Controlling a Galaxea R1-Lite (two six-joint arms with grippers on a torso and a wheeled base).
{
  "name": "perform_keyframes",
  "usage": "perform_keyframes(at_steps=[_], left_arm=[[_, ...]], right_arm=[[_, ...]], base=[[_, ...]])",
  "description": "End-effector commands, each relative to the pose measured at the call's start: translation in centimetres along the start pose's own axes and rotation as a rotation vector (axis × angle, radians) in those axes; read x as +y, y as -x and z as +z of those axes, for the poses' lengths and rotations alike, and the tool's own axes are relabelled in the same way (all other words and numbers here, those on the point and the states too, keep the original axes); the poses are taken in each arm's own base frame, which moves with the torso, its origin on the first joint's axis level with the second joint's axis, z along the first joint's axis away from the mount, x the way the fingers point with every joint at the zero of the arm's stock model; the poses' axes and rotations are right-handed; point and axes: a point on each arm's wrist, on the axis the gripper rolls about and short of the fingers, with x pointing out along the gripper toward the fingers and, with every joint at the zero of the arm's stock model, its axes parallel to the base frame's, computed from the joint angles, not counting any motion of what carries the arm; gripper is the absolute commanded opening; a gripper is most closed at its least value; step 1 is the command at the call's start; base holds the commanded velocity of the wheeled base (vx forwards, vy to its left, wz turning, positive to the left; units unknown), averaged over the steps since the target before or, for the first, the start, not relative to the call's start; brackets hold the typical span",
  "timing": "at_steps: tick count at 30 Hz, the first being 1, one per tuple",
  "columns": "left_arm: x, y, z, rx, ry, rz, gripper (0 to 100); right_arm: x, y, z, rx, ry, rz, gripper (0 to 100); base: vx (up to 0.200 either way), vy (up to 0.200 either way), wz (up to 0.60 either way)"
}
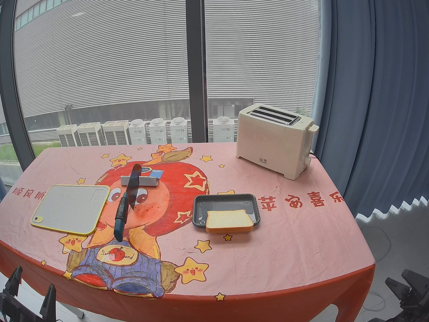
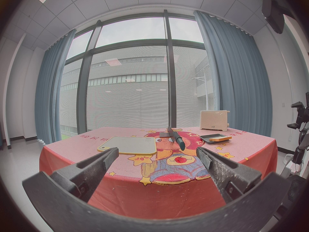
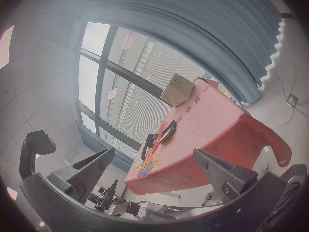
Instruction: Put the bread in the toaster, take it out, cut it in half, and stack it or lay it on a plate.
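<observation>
- Two arms wait low, off the near edge of the desk (image 1: 290, 247). The left end effector (image 2: 156, 152) has its fingers spread wide with nothing between them, and the right end effector (image 3: 154, 152) is just as wide and empty (a ready pose, I judge, since nothing has been picked up yet).
- One slice of bread (image 1: 229, 220) rests across the near rim of a dark tray (image 1: 225, 199), well ahead of the right end effector and nearer to it than to the left one. The overhang probably leaves an edge free to pinch.
- Beyond the tray, farther from the right end effector, the toaster (image 1: 273, 139) stands upright with both slots facing up and empty, so that arm looks better placed to load it.
- Ahead of the left end effector lies the knife (image 1: 125, 202), its blade propped on a small block (image 1: 139, 180) and its handle pointing back towards the robot. That likely keeps the handle easy to grasp.
- Just beside the knife, also on the left end effector's side, the cutting board (image 1: 71, 207) lies flat with nothing on it (cutting seems meant for that arm).
- None of the steps looks started, and the first calls for a reach to the bread.
</observation>
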Motion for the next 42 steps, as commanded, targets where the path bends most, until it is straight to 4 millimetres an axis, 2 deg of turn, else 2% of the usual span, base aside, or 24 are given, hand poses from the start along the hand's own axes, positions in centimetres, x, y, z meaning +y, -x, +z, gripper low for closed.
perform_keyframes(at_steps=[1, 14, 21, 42], left_arm=[[0.0, 0.0, -0.5, 0.001, 0.000, 0.000, 100], [0.0, 0.0, -0.5, 0.001, 0.000, 0.000, 100], [0.0, 0.0, -0.5, 0.001, 0.000, 0.000, 100], [0.0, 0.0, -0.5, 0.001, 0.000, 0.000, 100]], right_arm=[[-1.1, -0.3, -0.5, 0.032, -0.039, -0.035, 100], [-1.3, -1.0, -0.3, 0.122, -0.200, -0.064, 100], [-1.1, -1.7, 0.2, 0.152, -0.218, -0.069, 100], [-0.3, -5.7, 2.5, 0.302, -0.287, -0.103, 100]], base=[[0.000, 0.000, 0.00], [0.000, 0.000, 0.00], [0.000, 0.000, 0.00], [0.000, 0.000, 0.00]])
